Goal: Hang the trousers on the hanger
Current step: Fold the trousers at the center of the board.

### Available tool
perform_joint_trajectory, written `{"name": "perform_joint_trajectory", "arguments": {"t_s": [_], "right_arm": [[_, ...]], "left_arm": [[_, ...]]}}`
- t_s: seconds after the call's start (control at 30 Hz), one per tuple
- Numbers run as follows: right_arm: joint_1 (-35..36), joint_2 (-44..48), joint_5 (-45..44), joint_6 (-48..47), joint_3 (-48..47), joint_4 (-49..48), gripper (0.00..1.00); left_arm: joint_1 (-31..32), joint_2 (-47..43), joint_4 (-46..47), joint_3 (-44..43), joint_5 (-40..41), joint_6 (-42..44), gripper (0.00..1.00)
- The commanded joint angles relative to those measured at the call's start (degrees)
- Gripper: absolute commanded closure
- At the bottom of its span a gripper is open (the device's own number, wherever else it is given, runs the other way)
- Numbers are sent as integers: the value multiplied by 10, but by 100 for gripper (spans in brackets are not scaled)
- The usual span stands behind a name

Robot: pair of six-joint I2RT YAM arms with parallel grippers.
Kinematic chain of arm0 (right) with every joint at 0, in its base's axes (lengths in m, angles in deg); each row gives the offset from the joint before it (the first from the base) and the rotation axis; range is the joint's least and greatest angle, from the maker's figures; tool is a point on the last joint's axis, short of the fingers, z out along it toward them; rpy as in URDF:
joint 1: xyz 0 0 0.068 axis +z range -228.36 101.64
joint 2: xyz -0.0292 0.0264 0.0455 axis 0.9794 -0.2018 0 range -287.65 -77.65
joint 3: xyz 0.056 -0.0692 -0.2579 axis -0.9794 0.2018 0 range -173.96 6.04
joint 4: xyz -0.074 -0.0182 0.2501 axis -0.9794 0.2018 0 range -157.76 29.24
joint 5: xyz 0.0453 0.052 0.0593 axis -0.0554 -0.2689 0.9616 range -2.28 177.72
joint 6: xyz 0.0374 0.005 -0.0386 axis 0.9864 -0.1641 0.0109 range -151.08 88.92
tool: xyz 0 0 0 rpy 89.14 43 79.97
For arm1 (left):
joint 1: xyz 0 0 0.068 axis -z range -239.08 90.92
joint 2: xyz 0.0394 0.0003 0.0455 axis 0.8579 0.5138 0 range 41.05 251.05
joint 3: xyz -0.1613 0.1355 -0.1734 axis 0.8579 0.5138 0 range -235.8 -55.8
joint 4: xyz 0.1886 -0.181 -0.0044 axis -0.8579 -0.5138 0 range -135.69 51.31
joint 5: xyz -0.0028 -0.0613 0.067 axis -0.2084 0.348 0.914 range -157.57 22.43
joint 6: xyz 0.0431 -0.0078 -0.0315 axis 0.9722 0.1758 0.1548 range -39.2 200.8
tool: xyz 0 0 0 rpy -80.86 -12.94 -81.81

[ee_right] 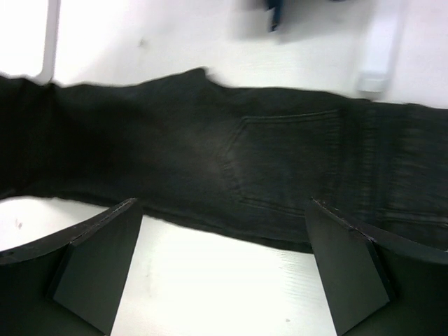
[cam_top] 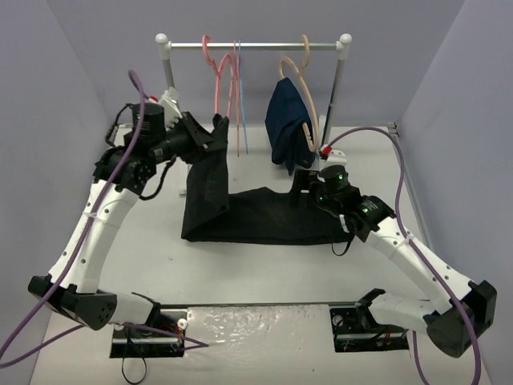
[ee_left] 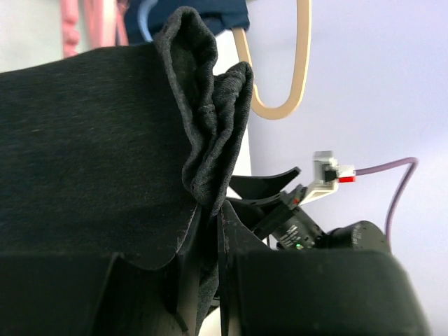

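The black trousers (cam_top: 256,216) lie across the table, and one end rises at the left. My left gripper (cam_top: 215,132) is shut on that raised end and holds it in front of the salmon-pink hanger (cam_top: 220,80) on the rail. In the left wrist view the bunched fabric (ee_left: 210,112) stands up from between the closed jaws (ee_left: 210,238); the pink hanger (ee_left: 70,28) shows at the top left. My right gripper (cam_top: 303,186) hovers open over the trousers' right end. Its wrist view shows a back pocket (ee_right: 280,154) beyond the wide-apart fingers (ee_right: 98,259), with nothing between them.
The rail (cam_top: 256,46) also carries a thin light-blue hanger (cam_top: 240,96) and a thicker tan hanger (cam_top: 300,80) with a navy garment (cam_top: 287,120). The rail's right post (cam_top: 341,88) stands behind my right arm. Lilac walls close both sides.
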Motion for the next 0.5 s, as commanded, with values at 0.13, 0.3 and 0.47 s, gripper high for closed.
{"name": "perform_joint_trajectory", "arguments": {"t_s": [0.13, 0.3, 0.47], "right_arm": [[-39, 65, -88, 29, 5, 53, 0], [-39, 105, -161, 59, -5, 91, 0], [-40, 150, -176, 53, -11, 93, 0]], "left_arm": [[108, 53, 148, -56, 62, -55, 100], [141, 101, 158, -104, 65, -48, 100], [174, 126, 165, -122, 76, -40, 100]]}}
